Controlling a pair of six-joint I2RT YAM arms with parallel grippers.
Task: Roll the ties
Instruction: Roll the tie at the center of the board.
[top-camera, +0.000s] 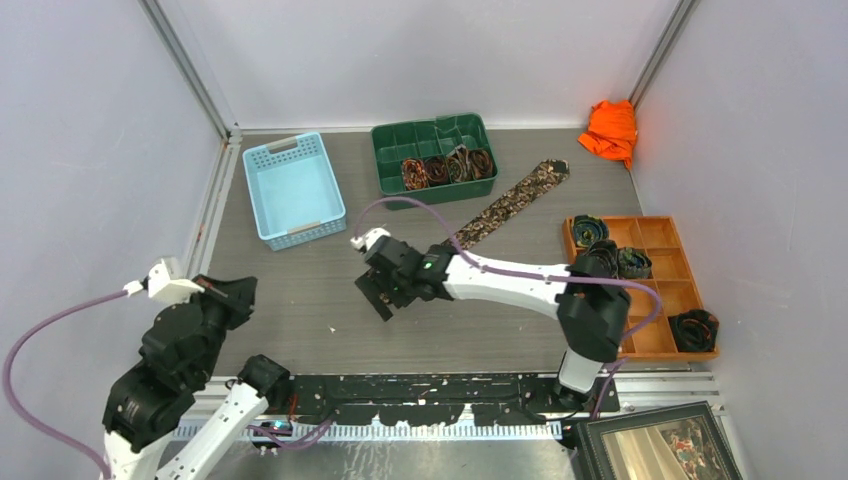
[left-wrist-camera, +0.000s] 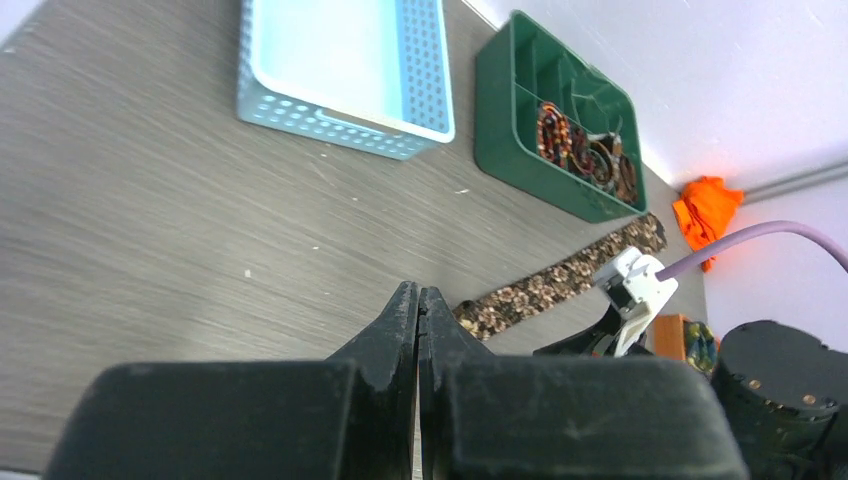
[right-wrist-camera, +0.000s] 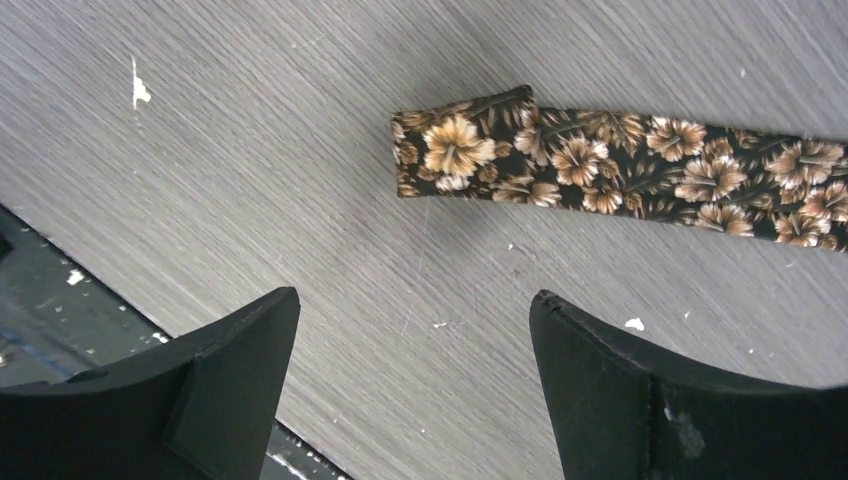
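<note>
The right gripper (top-camera: 378, 292) hangs over the bare grey table (top-camera: 300, 290) with its two fingers spread wide and nothing between them. The unrolled tie (top-camera: 510, 205) lies flat on the table just beyond those fingertips, not touching them. Its narrow end is the end nearest the gripper: in the wrist view that end sits ahead of the gap between the fingers, and its last stretch looks doubled back on itself. From there the long axis runs away from the gripper in one straight diagonal line, passing beyond the finger on the right of the wrist view. In the overhead view it points toward the far right of the table, where the wider, pointed end lies. The brown and tan flower pattern on black faces up along the whole length. Farther out from the gripper than the tie, a green bin (top-camera: 395, 140) holds a row of rolled ties (top-camera: 447, 166) in its near compartments. Beside the right arm's base, well apart from the gripper, a wooden tray (top-camera: 662, 232) holds darker coils (top-camera: 598, 230). The left gripper (left-wrist-camera: 418, 300) has its fingers pressed together on nothing and sits well apart from the tie, which lies ahead of it and off to its right.
</note>
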